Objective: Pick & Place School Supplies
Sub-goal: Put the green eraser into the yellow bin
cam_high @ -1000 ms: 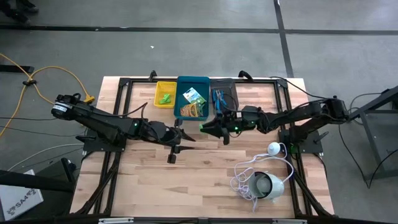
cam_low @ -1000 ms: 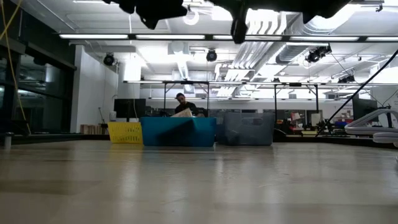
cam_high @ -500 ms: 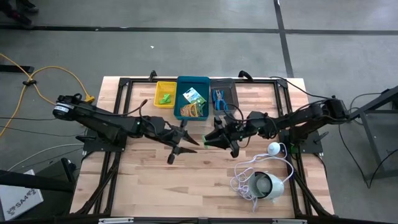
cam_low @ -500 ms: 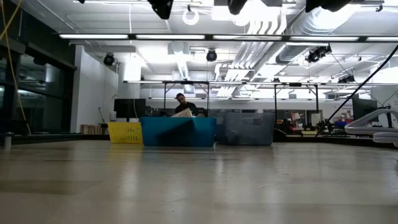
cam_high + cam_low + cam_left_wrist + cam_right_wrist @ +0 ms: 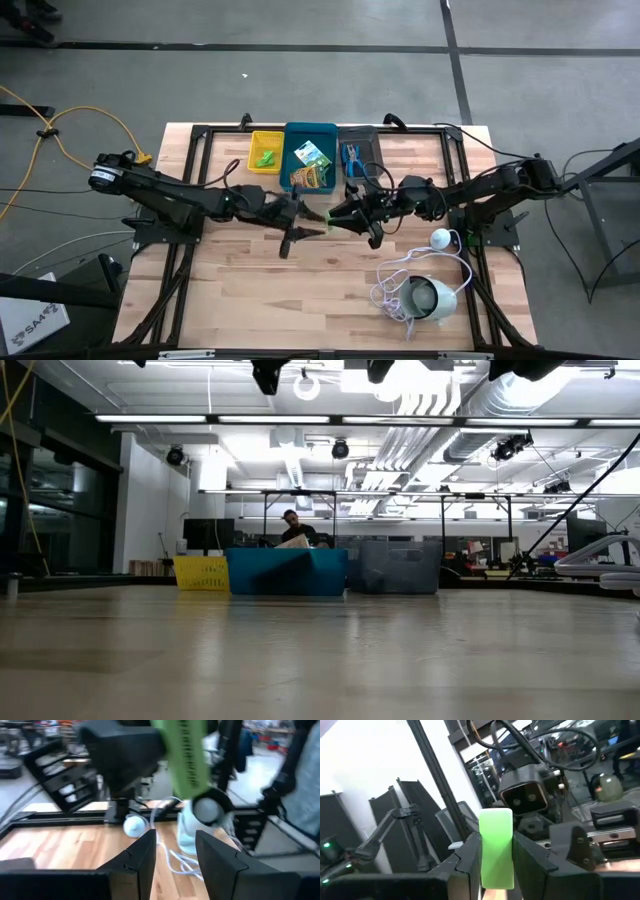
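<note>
R tool clamped on 1 green piece mid-frame over bench, facing L tool, pads apart w/ nothing between, prob. for handoff.

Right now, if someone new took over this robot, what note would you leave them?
Right gripper: shut on a green piece, held above mid-table.
Left gripper: open, facing it, empty.
Done: crayon boxes in blue bin, scissors in grey bin, other green stubs in yellow bin.
Left: the held piece, likely bound for the yellow bin, perhaps by handover to the left gripper.
</note>
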`<control>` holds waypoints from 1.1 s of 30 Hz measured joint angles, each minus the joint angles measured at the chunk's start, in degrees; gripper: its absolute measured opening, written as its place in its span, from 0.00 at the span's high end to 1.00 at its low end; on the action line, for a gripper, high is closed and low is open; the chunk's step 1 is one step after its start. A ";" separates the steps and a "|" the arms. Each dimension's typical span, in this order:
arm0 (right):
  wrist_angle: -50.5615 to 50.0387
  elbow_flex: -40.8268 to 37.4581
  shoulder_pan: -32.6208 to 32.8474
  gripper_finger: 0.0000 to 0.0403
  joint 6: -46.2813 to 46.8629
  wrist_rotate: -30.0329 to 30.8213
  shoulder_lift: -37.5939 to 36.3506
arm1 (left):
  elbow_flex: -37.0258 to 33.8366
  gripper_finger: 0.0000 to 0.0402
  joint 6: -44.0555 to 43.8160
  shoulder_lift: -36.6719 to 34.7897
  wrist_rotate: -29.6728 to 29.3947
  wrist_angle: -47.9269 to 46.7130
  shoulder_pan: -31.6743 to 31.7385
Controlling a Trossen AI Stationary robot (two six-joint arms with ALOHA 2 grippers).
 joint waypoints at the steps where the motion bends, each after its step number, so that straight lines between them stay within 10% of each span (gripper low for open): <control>1: 0.15 0.00 0.00 0.77 -0.36 0.61 0.00 | 0.00 0.67 -0.63 0.00 -0.82 0.19 0.25; 12: 0.11 0.00 0.00 0.77 -4.67 11.77 0.00 | 0.00 0.67 -2.42 0.00 -9.09 -0.35 -0.23; 23: 0.07 0.00 0.04 0.77 -8.55 27.49 0.00 | 0.00 0.67 3.52 0.00 -36.76 -0.53 -3.96; 33: 0.07 0.00 -0.81 0.77 -9.73 35.92 0.00 | -0.04 0.67 5.67 2.30 -44.55 1.55 -2.87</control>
